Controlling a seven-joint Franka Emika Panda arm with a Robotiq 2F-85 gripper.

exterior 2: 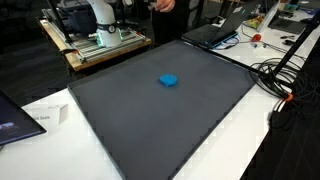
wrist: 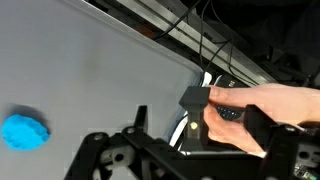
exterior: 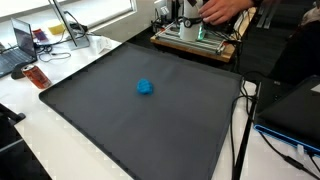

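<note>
A small blue lump (exterior: 145, 87) (exterior 2: 168, 80) lies near the middle of a dark grey mat (exterior: 120, 125) (exterior 2: 150, 125). In the wrist view the blue lump (wrist: 24, 132) is at the lower left, well apart from my gripper (wrist: 228, 120). The gripper is open, with its black fingers (wrist: 194, 103) set wide. A person's hand (wrist: 262, 102) reaches in between them, holds a dark object and touches one finger. The robot's base (exterior: 190, 15) (exterior 2: 100, 18) stands at the mat's far edge, with the person's arm (exterior: 225, 8) beside it.
The robot stands on a wooden platform (exterior: 195, 45) (exterior 2: 95, 50). Laptops (exterior: 15, 45) (exterior 2: 215, 32) sit off the mat. Black cables (exterior: 240, 130) (exterior 2: 280, 78) run along its side. An orange can (exterior: 37, 76) and a paper (exterior 2: 45, 118) lie on the white table.
</note>
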